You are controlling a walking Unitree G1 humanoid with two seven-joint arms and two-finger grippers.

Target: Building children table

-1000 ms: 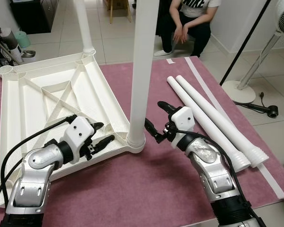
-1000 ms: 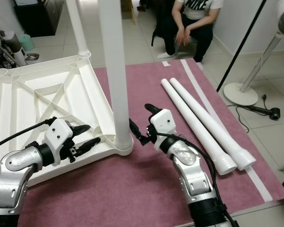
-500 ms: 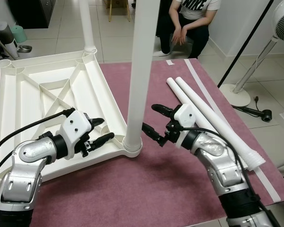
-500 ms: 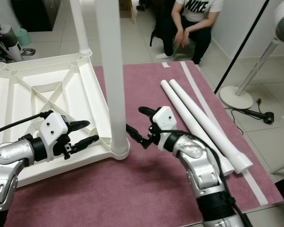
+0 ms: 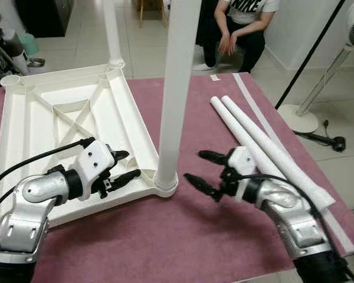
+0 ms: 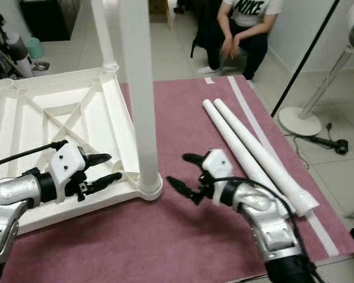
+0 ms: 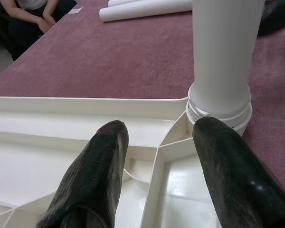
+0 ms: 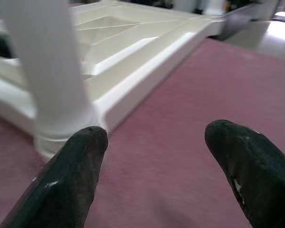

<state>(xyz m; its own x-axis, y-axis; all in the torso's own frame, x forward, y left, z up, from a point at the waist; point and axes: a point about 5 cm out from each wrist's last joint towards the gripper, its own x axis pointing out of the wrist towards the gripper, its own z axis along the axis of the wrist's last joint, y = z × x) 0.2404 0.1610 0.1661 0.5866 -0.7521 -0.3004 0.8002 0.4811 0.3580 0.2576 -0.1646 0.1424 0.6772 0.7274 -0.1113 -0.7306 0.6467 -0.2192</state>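
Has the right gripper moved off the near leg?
Yes. The right gripper, open, has backed away from the near leg toward the robot's right; a strip of maroon cloth now separates them.

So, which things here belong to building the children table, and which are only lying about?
Belonging to the job:
- white tabletop, upside down on the pink mat
- two legs standing in its corners
- two loose legs lying on the mat
- left claw and right claw, both open

Lying about:
- fan stand
- seated person
- bowl
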